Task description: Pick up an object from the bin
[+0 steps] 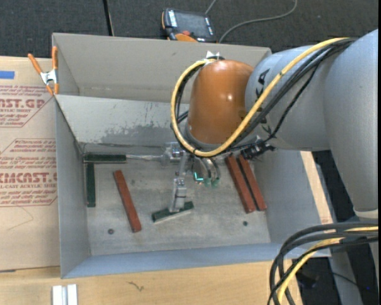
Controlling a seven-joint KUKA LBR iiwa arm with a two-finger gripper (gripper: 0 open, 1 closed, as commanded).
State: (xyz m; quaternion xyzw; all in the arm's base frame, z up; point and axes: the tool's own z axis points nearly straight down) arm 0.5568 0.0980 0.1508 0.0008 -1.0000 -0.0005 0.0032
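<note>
Gripper: hanging low over the middle floor of the grey bin, its tip at or just above a short dark green bar; whether it is parted or closed cannot be told. Step, as judged: closing in, grasp unconfirmed; next is calling for closure across the bar's narrow width, then a lift. Lying around: one red-brown bar left, a red-brown pair right, two long dark green bars meeting at a corner. Nothing is crowding the target.
</note>
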